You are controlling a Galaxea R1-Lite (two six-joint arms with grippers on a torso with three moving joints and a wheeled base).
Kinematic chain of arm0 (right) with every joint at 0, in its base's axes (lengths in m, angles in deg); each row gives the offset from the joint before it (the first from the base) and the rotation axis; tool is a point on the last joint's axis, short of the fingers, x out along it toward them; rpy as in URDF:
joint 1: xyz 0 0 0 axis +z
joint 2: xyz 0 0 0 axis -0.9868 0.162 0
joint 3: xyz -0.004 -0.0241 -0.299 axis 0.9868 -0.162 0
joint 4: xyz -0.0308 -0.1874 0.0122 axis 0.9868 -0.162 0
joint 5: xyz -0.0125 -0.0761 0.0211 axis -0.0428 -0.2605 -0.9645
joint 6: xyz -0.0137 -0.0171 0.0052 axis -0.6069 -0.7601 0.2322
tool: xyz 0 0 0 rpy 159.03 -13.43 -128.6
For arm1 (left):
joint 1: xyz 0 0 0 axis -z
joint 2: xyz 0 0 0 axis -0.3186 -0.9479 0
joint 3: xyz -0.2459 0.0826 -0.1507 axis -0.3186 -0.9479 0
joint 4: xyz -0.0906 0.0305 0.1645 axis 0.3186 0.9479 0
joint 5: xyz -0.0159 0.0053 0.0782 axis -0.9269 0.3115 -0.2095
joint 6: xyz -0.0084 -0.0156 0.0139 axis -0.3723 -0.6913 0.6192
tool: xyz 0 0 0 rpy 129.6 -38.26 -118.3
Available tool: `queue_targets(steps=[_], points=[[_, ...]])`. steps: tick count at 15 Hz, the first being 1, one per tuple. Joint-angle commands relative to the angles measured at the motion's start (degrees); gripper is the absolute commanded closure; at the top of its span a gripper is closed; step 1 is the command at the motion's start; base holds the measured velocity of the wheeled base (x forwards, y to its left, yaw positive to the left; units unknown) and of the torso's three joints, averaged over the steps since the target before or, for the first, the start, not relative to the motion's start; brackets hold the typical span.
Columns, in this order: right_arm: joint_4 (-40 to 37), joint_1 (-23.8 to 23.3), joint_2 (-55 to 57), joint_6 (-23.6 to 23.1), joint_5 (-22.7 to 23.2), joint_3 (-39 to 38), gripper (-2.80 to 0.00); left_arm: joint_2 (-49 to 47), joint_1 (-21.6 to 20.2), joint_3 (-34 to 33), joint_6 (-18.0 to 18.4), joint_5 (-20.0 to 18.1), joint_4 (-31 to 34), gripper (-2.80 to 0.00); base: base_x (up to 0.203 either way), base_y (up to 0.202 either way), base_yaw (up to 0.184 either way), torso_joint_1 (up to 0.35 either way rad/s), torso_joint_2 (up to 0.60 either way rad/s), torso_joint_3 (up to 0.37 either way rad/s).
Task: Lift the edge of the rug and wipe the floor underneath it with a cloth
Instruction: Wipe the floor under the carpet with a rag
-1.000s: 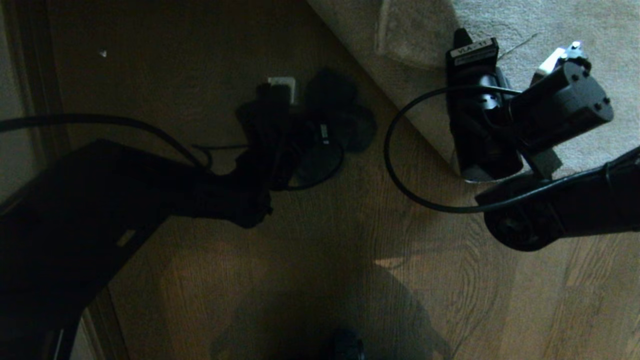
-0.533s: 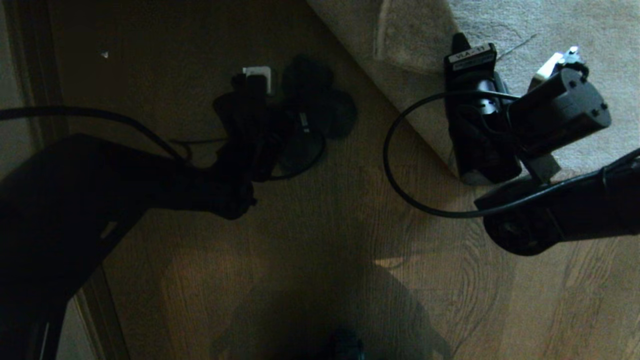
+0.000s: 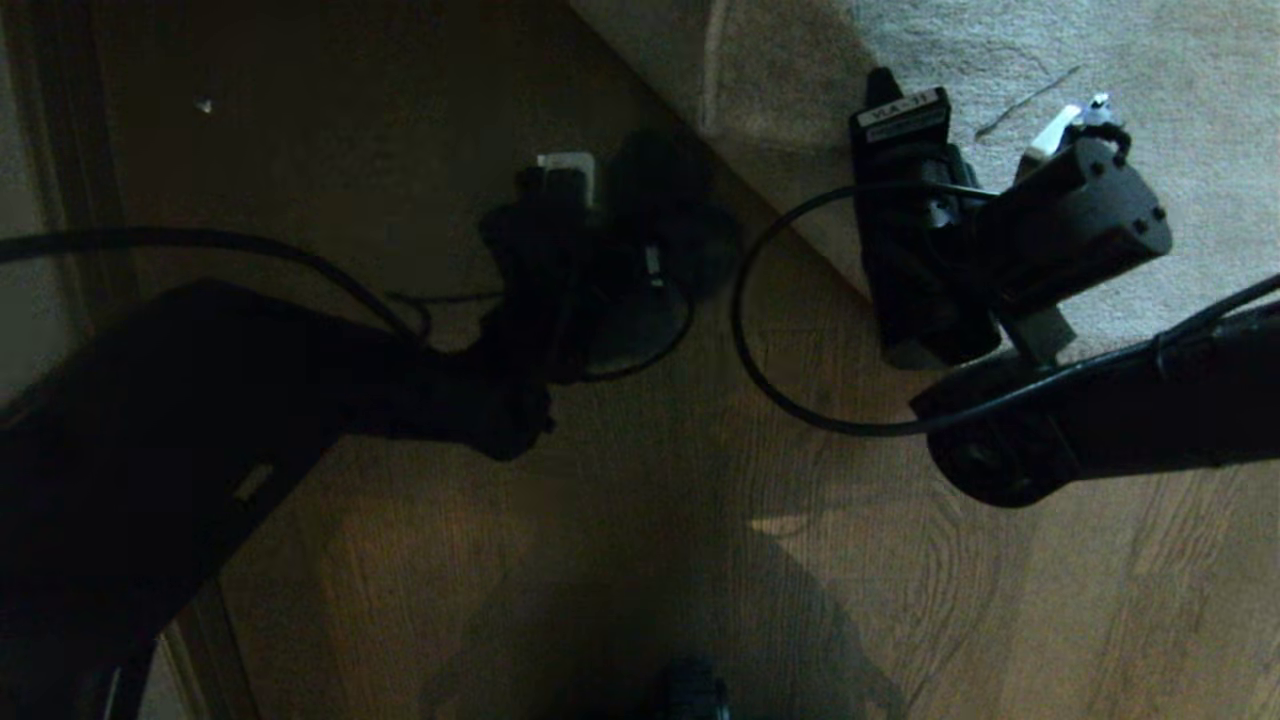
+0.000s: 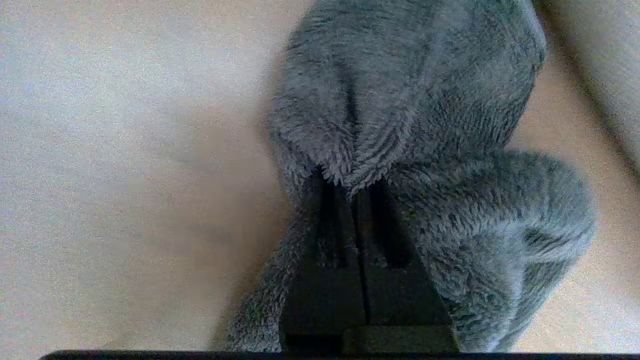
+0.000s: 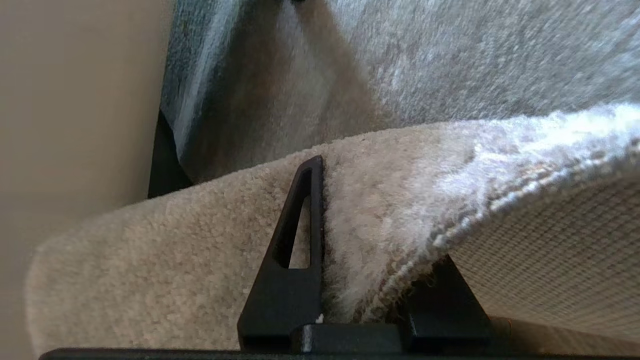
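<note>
On the floor, toward the middle of the head view, the left end effector is seen with its jaws pressed together on the cloth, which is bunched into dark folds around the fingertips. In the left wrist view the cloth is shown as fluffy grey pile gripped between the two black fingers and lying against the pale floor. At about two o'clock from the cloth, the rug is spread across the upper right, its straight hem running diagonally. The right end effector is placed at that hem. In the right wrist view its jaws are narrowed onto the rug edge, one finger on the pile and the other under the woven backing, the edge being held curled clear of the floor.
</note>
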Motion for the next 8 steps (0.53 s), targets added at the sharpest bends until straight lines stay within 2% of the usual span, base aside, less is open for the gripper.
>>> queue_targets(steps=[1, 4, 6, 8], points=[[0.43, 0.49, 0.94, 0.29, 0.17, 1.02, 0.0, -0.74, 1.6, 0.04, 0.1, -0.4, -1.16, 0.0, 0.0, 0.0, 0.0, 0.0, 0.0, 0.0], [0.37, 1.46, 0.94, 0.12, 0.26, 0.76, 0.0, -0.32, 2.65, -1.17, 1.61, -1.56, -1.16, 0.0, 0.0, 0.0, 0.0, 0.0, 0.0, 0.0], [0.37, 2.08, 1.14, 0.12, 0.26, 0.93, 0.0, 0.21, 4.62, -2.73, 3.21, -5.02, -2.05, 0.0, 0.0, 0.0, 0.0, 0.0, 0.0, 0.0], [0.59, 2.49, 1.43, -0.57, 0.26, 0.93, 0.0, 0.23, 7.08, -2.91, 4.1, -5.39, -2.68, 0.0, 0.0, 0.0, 0.0, 0.0, 0.0, 0.0]])
